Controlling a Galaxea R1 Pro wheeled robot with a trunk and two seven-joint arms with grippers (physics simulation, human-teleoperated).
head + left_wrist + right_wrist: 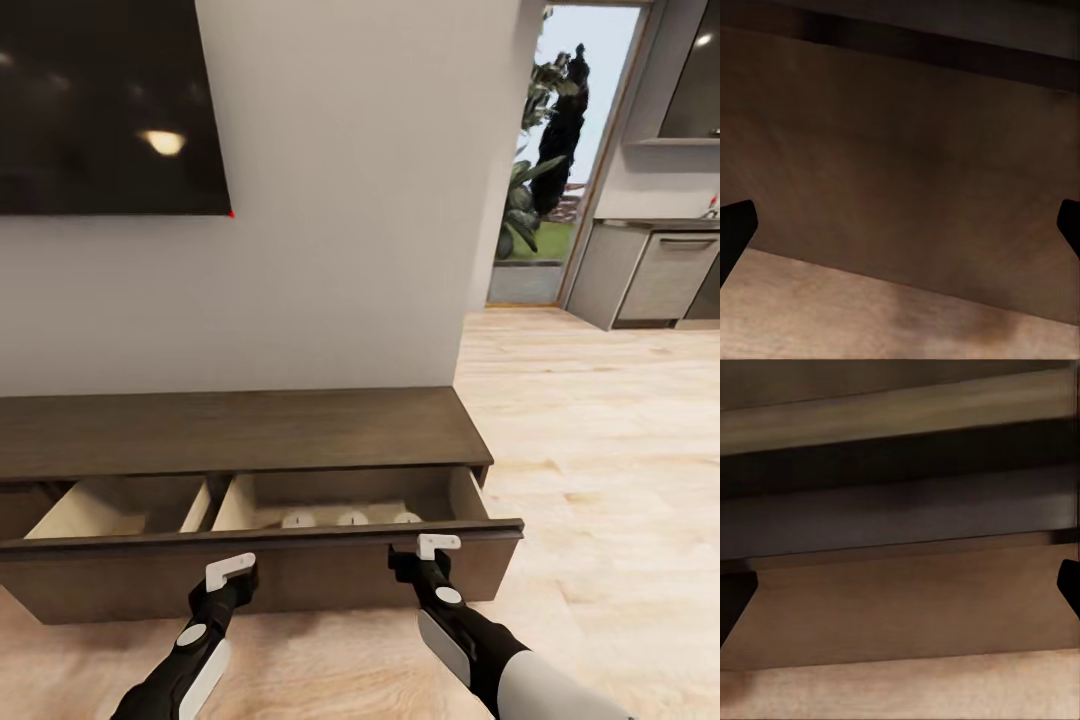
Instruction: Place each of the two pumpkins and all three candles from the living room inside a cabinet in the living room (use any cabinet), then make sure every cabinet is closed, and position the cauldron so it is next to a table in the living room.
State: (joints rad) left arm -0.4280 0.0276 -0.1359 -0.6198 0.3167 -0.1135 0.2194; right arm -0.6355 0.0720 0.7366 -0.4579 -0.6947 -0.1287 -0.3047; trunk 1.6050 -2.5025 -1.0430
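Both grippers face the cabinet (pixel 240 430) at lower centre of the head view, close to its pulled-out drawer front (pixel 260 580). Left gripper (pixel 230 570), lower left, is spread wide, fingertips (pixel 735 232) at the wrist view's edges. Right gripper (pixel 438 545), lower centre-right, is likewise spread and empty. Three pale candle tops (pixel 352 519) show inside the drawer's right compartment.

- Both forearms are clad in black casing with white panels.
- A white round disc is set near each wrist.
- The left gripper (pixel 232 568) and right gripper (pixel 438 545) are tipped white.
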